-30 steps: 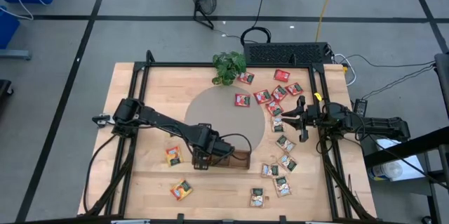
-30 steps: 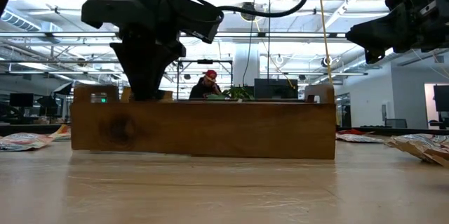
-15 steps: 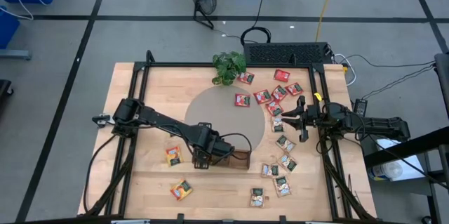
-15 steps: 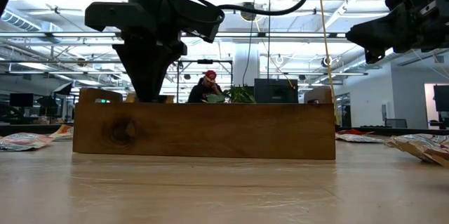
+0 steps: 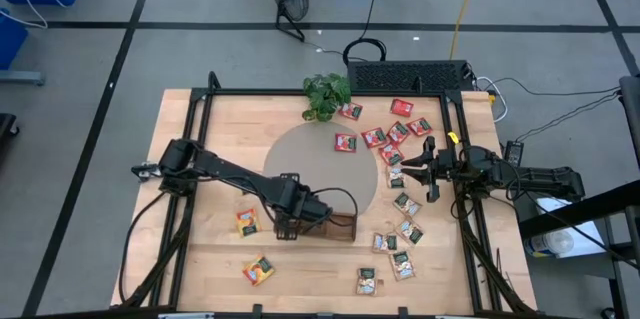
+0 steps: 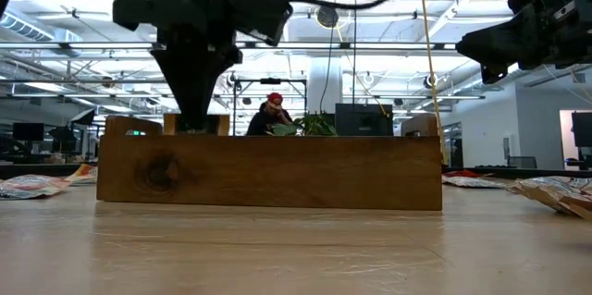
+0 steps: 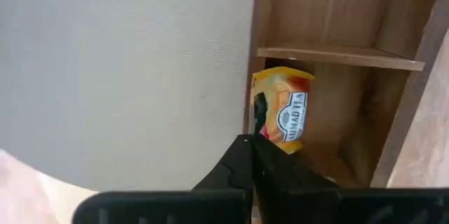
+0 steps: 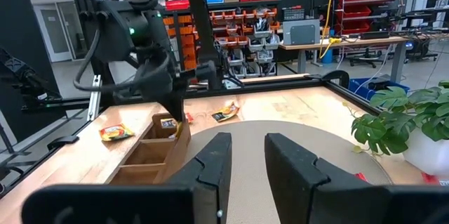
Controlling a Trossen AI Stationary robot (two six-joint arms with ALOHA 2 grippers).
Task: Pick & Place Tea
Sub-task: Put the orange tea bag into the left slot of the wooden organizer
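The wooden tray (image 5: 335, 225) (image 6: 268, 170) lies on the table's near middle. My left gripper (image 7: 250, 155) points down over the tray's left end (image 5: 288, 221), shut. An orange-yellow tea packet (image 7: 282, 114) stands on edge in a tray compartment, leaning on its wall, just past the fingertips. Several red and beige packets (image 5: 398, 139) lie scattered at the right. Two orange-yellow ones (image 5: 247, 221) (image 5: 258, 271) lie left of the tray. My right gripper (image 8: 243, 161) (image 5: 430, 171) hovers level at the table's right side, open and holding nothing. My left gripper comes from above with its shut fingertips (image 7: 244, 155) at the lower corner (image 7: 265, 140) of the orange-yellow packet in the tray. I cannot tell whether they touch it.
A leafy potted plant (image 5: 327, 94) stands at the far edge. A round grey mat (image 5: 318, 159) covers the table's middle. Black frame rails (image 5: 200, 139) run along both sides. One person sits in the room behind (image 6: 270, 110).
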